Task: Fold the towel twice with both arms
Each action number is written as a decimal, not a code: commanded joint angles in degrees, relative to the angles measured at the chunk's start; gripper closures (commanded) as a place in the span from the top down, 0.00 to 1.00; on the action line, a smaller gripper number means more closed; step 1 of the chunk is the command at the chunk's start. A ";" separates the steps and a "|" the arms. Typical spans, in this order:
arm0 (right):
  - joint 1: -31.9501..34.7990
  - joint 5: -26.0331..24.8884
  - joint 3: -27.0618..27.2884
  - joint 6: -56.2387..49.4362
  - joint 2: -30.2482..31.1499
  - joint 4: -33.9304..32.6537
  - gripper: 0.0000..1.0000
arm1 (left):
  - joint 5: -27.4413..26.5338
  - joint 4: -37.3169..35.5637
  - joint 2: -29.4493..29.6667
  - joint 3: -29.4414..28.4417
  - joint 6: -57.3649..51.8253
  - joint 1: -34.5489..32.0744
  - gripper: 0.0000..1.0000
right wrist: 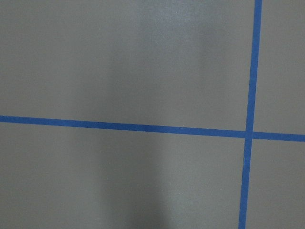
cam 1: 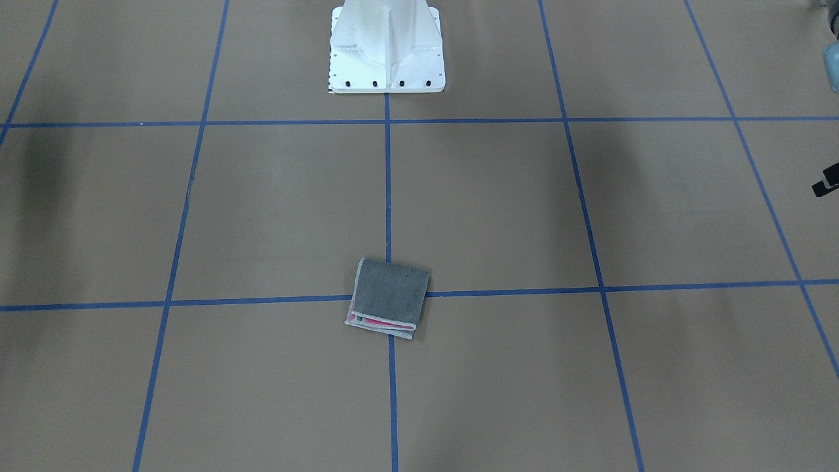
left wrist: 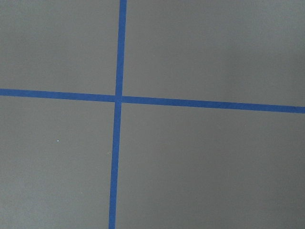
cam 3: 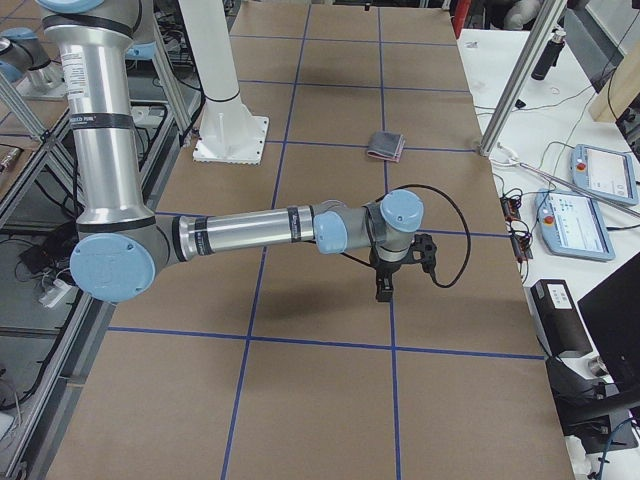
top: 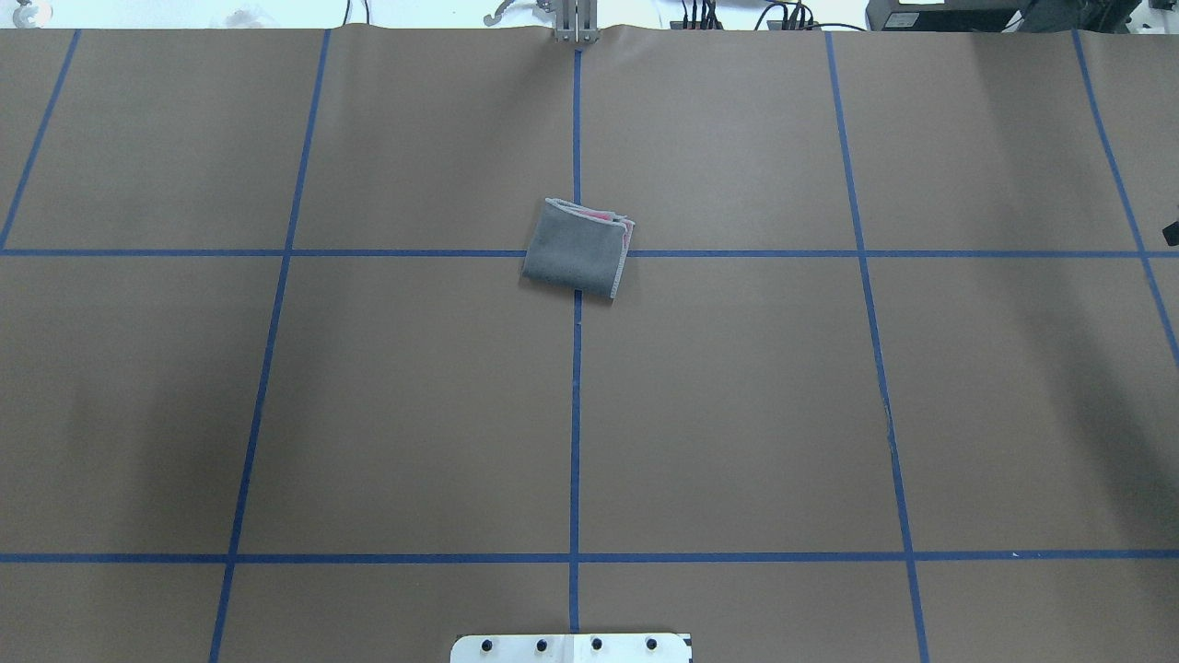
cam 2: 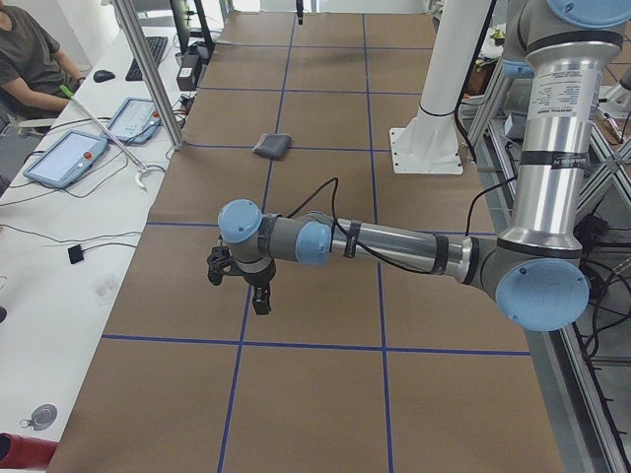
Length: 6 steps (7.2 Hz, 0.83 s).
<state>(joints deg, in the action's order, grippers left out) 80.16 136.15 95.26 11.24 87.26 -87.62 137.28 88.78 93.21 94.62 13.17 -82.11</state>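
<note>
Since my jaws show whole only in the two side views, I cannot tell whether the left jaws or the right jaws are released or clenched. In the front-facing and overhead views just a black sliver pokes in at the frame edge.

Towel point(top: 576, 249) lies folded into a small thick packet, dark grey face up. Pink layers and light grey edging show along its open edges. It sits on a crossing of the blue tape lines point(top: 575, 442), straight out from my white pedestal point(cam 1: 387, 59), on the operators' half of the brown worktop point(top: 737, 414). It is turned slightly against the grid.

My left arm point(cam 2: 394, 246) is stretched out low and level over the worktop, left jaws pointing down near a tape line, well apart from the towel. My right arm point(cam 3: 250, 232) is in the same pose at the opposite end, right jaws pointing down, also well apart from the towel.

Both wrist views show brown surface with a tape crossing.

A person point(cam 2: 25, 54) sits at the white side desk point(cam 2: 59, 246), where a tablet-like pendant point(cam 2: 64, 158) lies.
</note>
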 commanded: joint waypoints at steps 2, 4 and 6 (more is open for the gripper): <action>-0.09 -1.94 0.80 0.01 0.90 0.00 1.00 | 0.01 0.26 -0.04 -0.05 -0.16 0.02 1.00; -0.09 -1.94 0.19 -0.16 1.07 0.00 1.00 | 0.01 0.26 -0.04 -0.05 -0.16 0.02 1.00; -0.18 -2.03 0.10 -0.08 0.46 0.00 1.00 | 0.01 0.87 -0.04 0.22 0.02 0.02 1.00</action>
